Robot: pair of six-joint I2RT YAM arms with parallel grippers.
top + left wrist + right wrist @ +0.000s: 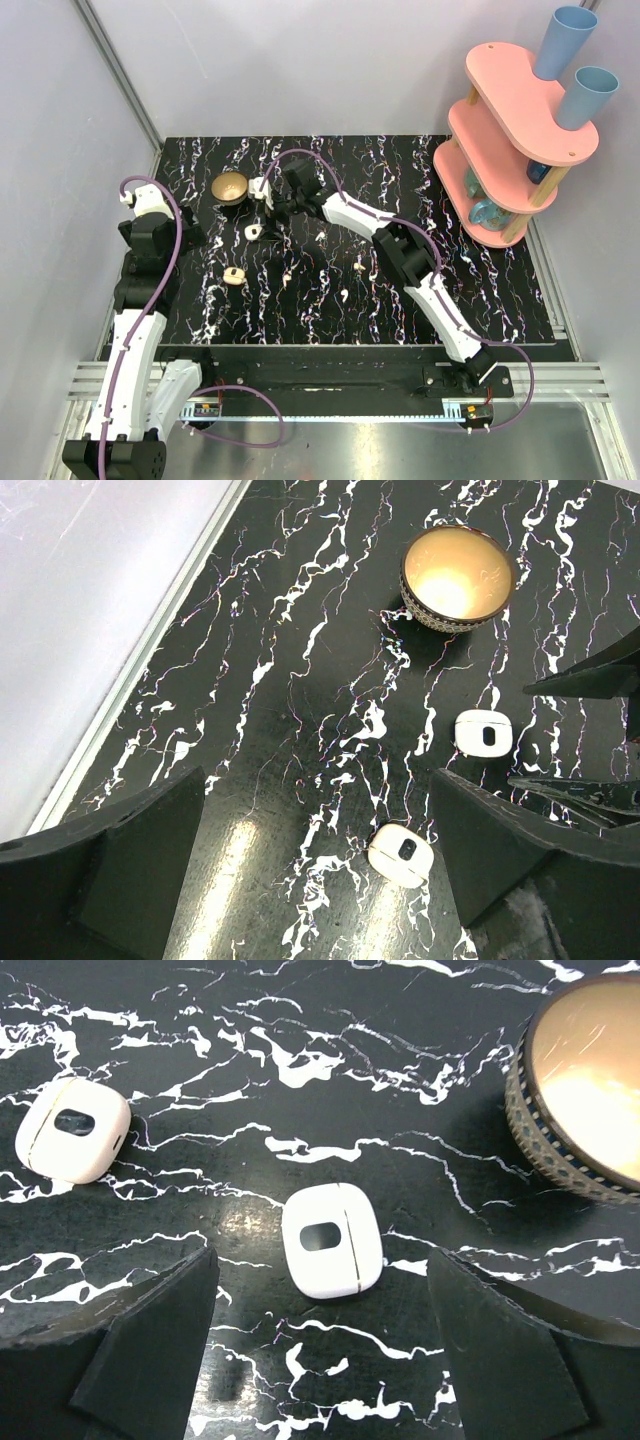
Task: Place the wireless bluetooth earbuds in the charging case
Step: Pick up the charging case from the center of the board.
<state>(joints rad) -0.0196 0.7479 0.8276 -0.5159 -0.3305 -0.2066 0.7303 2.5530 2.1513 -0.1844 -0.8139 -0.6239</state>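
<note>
Two shut white charging cases lie on the black marbled table (420, 310), one (254, 232) nearer the bowl and one (234, 276) closer to me. My right gripper (268, 212) (320, 1260) hangs open over the first case (331, 1238), which lies flat between its fingertips, untouched. The second case (72, 1136) sits off to its left. My left gripper (190, 238) (318, 775) is open and holds nothing; the second case (402, 854) lies by its right finger and the first case (485, 732) farther off. Small earbuds (359, 266) (343, 297) lie loose mid-table.
A brass-coloured round bowl (231, 187) (458, 578) (590, 1090) stands just beyond the cases. A pink tiered rack (515, 140) with blue cups fills the far right corner. A grey wall and metal rail (150, 650) border the table's left side.
</note>
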